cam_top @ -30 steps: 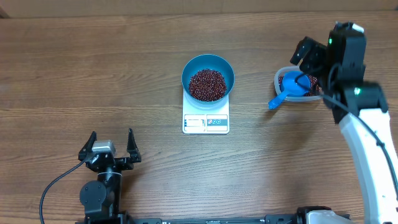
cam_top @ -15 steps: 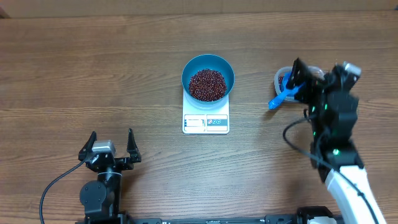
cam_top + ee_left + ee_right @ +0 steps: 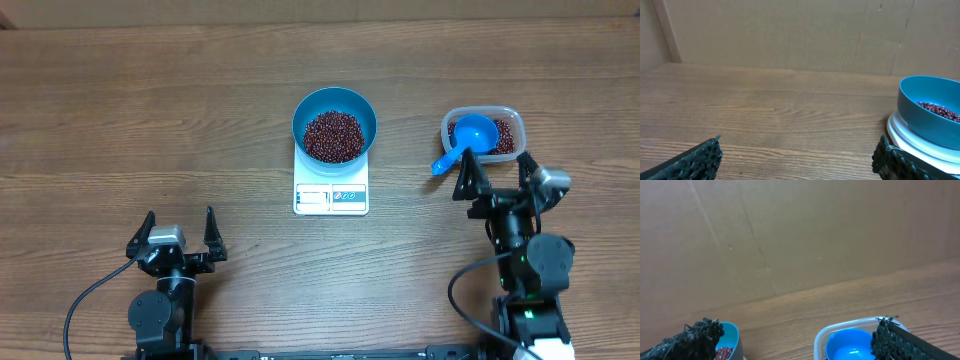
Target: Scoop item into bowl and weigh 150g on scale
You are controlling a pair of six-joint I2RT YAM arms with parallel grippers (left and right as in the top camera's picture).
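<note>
The blue bowl stands on the white scale mid-table, with a heap of dark red-brown beans inside. In the left wrist view the bowl and scale sit at the far right. My left gripper rests open near the front left, far from the scale, nothing between its fingers. My right gripper is open and empty just in front of the clear tub. In the right wrist view the bowl shows past the left finger.
The clear tub holds more beans and a small blue handled scoop, its handle sticking out over the tub's front left rim. In the right wrist view the scoop lies inside the tub. A cardboard wall backs the table.
My right arm has drawn back from above the tub toward the table's front, uncovering the tub and the scoop lying in it. The left arm has not moved.
</note>
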